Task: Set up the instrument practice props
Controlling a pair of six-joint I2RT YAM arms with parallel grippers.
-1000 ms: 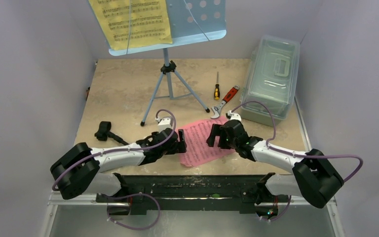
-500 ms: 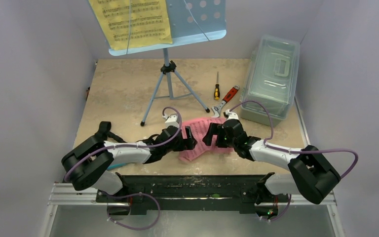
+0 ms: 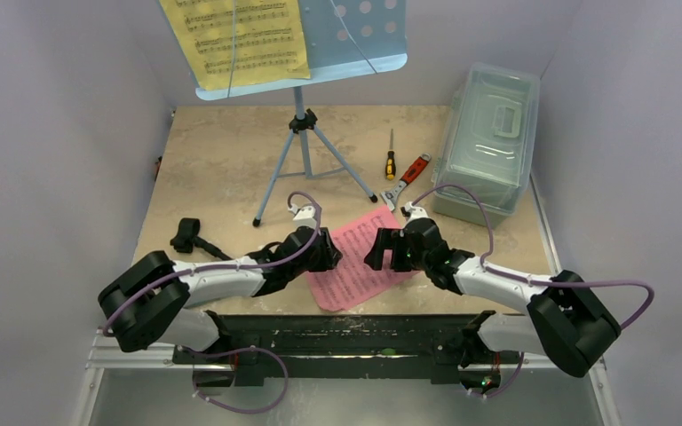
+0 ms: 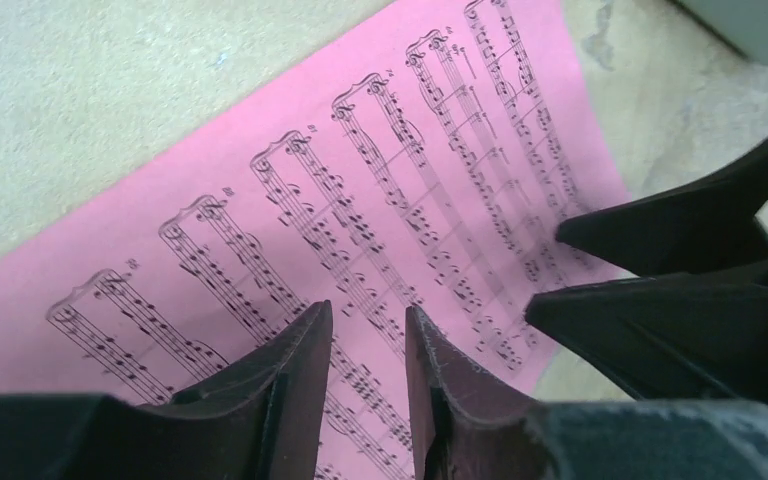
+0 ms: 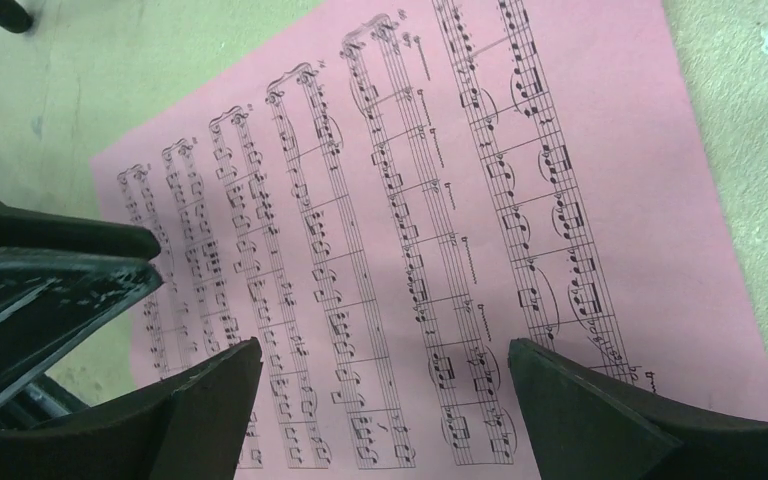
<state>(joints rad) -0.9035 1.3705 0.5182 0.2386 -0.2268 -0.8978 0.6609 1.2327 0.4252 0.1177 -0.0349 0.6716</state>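
Pink sheet-music page (image 3: 355,271), flat on the surface (image 3: 222,169) at lower centre of the frame, thin, light and limp, likely best pinched at a free edge; left gripper (image 4: 368,318) open only a slit, right gripper (image 5: 382,350) spread wide, both empty above it.

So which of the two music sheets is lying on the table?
The pink sheet, flat on the table; the yellow sheet is propped on the blue music stand at the back.
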